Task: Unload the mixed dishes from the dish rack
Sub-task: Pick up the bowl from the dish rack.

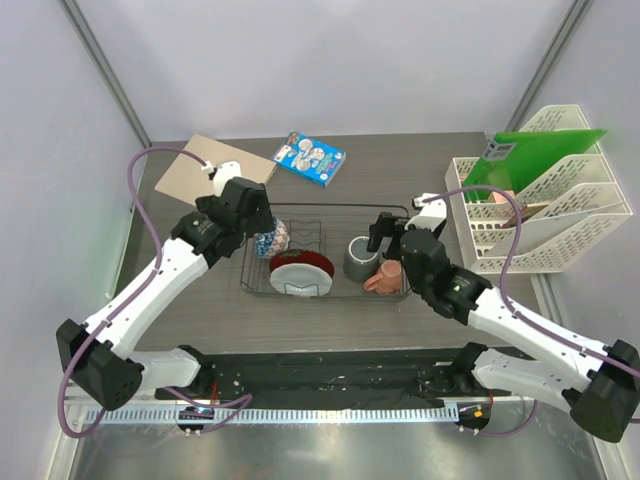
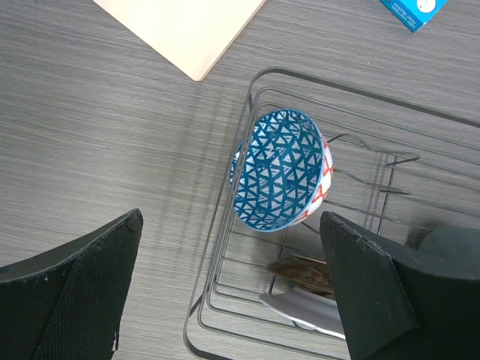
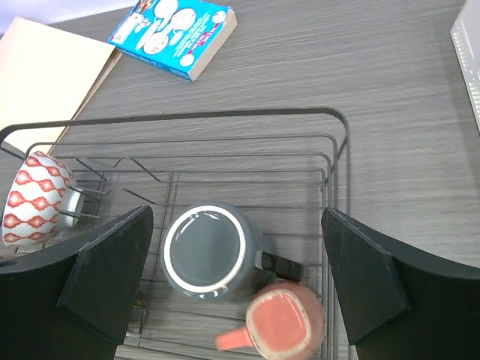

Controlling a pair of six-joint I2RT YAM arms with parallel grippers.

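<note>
The black wire dish rack (image 1: pixel 330 206) stands mid-table. The blue-and-white bowl (image 1: pixel 270 240) leans on edge at its left end. The red plate (image 1: pixel 300 272) stands beside it, a white plate in front of it. The dark grey mug (image 1: pixel 361 258) and the pinkish-brown mug (image 1: pixel 386 277) stand upside down at the right end. My left gripper (image 1: pixel 262 222) is open above the bowl (image 2: pixel 279 171), its jaws wide either side of the rack's left rim (image 2: pixel 217 247). My right gripper (image 1: pixel 383 232) is open above the grey mug (image 3: pixel 208 251) and the pink mug (image 3: pixel 283 322), holding nothing.
A blue illustrated packet (image 1: pixel 310 158) lies behind the rack. A tan board (image 1: pixel 200 165) lies at the back left. A white slotted file organiser (image 1: pixel 540 200) with a green folder (image 1: pixel 540 160) stands at the right.
</note>
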